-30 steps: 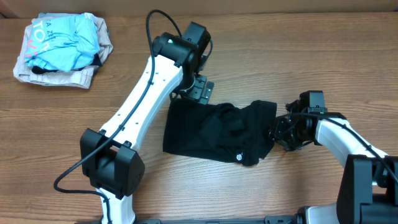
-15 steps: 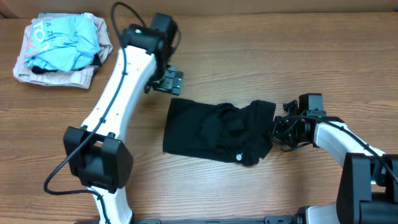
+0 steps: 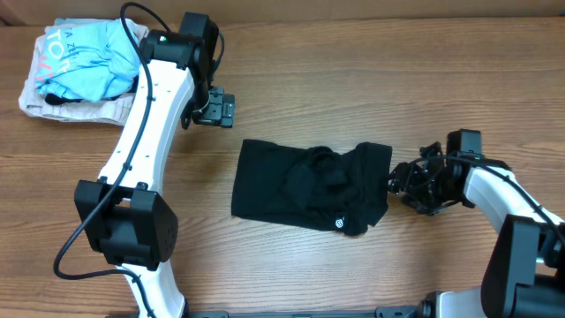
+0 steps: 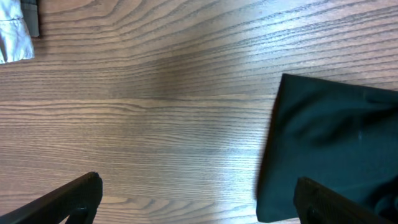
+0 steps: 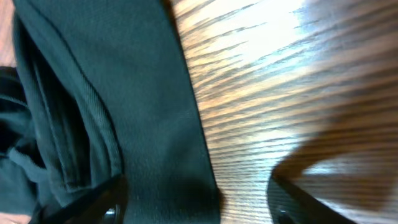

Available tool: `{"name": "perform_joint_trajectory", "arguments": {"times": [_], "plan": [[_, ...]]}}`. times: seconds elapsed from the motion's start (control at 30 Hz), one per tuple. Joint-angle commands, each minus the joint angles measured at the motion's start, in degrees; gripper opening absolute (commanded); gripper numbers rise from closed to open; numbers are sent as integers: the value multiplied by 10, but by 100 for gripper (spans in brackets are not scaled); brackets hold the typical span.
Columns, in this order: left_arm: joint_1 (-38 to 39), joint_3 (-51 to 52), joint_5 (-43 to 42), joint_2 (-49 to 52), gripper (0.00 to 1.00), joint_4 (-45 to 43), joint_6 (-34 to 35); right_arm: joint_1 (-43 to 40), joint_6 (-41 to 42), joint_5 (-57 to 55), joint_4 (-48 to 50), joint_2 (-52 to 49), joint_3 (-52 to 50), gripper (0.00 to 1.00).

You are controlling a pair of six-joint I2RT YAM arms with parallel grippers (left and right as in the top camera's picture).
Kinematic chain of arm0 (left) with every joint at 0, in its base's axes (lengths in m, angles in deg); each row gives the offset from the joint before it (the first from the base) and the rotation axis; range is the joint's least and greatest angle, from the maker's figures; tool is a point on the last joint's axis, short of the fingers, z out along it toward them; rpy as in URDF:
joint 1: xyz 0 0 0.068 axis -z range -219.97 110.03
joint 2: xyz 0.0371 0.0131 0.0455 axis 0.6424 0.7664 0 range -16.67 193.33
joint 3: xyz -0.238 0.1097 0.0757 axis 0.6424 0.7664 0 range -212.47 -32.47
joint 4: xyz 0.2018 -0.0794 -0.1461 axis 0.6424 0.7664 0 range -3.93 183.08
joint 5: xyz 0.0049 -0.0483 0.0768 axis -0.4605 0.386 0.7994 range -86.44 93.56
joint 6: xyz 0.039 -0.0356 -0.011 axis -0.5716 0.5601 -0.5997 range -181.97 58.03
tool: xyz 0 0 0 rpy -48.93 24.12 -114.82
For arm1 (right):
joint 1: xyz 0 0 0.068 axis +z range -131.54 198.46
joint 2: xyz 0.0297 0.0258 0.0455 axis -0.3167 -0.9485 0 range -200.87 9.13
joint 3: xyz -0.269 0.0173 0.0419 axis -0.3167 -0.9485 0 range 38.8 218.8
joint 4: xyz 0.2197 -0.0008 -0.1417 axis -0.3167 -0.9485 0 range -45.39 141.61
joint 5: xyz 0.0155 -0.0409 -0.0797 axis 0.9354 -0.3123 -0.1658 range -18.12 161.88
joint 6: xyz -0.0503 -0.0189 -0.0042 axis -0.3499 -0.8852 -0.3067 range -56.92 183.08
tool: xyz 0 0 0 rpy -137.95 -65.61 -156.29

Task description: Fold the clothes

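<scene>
The clothes are one black garment lying folded into a rough rectangle mid-table, with a small white round mark near its front right corner. My left gripper hangs open above bare wood, up and left of the garment; in the left wrist view, the black cloth lies ahead to the right, and nothing sits in the left gripper. My right gripper stands open at the garment's right edge. In its wrist view, the right gripper straddles the cloth's edge without pinching it.
A light-blue printed shirt lies on a beige folded garment at the far left corner; a corner of the beige garment shows in the left wrist view. Bare wood surrounds the black garment.
My left arm has swung up and left, away from the garment's top left corner. My right gripper shut, then opened, and drew slightly right off the cloth's edge.
</scene>
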Motion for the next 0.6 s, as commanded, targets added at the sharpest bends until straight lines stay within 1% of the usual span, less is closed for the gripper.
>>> {"name": "perform_joint_trajectory", "arguments": {"times": [0.0,0.07,0.1,0.23,0.4,0.47,0.5,0.57], "plan": [[-2,-12,-2,0,100,-3,-7,41,-18,-34,2,-12,11,82],[-2,-12,-1,0,100,-1,-7,62,-10,-53,5,-14,11,87],[-3,-12,-1,0,100,0,-7,72,-2,-64,7,-14,11,88],[-3,-12,-2,0,100,2,-7,108,12,-100,17,-16,11,87],[-3,-12,-2,0,100,3,-7,162,62,-190,23,-49,11,86],[-3,-12,-2,0,100,7,-7,176,87,-216,23,-68,11,80],[-3,-12,-1,0,100,9,-8,177,97,-222,23,-73,11,75],[-3,-12,-1,0,100,13,-8,176,113,-228,22,-76,11,62]]}}
